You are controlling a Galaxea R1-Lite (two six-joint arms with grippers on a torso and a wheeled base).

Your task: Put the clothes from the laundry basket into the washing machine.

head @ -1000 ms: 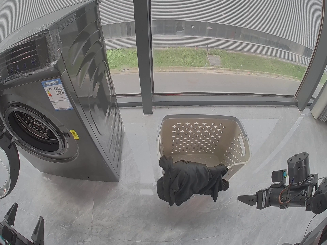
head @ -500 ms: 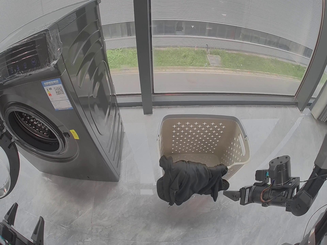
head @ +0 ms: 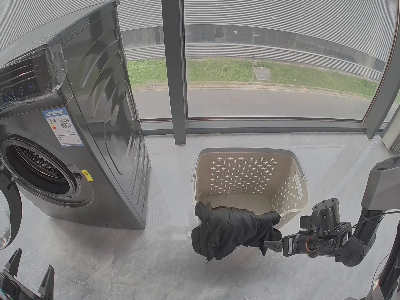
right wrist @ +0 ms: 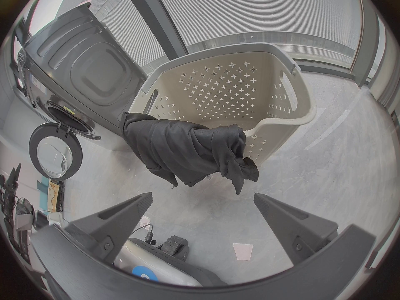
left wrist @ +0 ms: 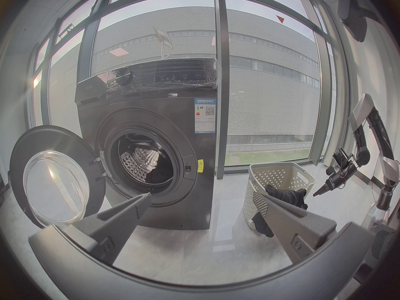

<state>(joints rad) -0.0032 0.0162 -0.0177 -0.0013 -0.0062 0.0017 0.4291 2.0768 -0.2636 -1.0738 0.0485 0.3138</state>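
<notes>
– One black garment (head: 229, 230); where does it sit from the right gripper (head: 268, 245)?
– Just ahead of its fingertips, draped over the near rim of the laundry basket (head: 250, 151) and hanging partly outside. The fingers are spread wide with nothing between them. Whether a tip touches the cloth I cannot tell.
– And the washing machine (head: 96, 105)?
– Farther on past garment and basket, well apart from that gripper, its round door (head: 12, 196) swung open.
– The left gripper (head: 32, 261)?
– Low, near the door, fingers parted and empty. The drum opening (left wrist: 141, 163) lies straight ahead of it, and the basket is off to its right.
</notes>
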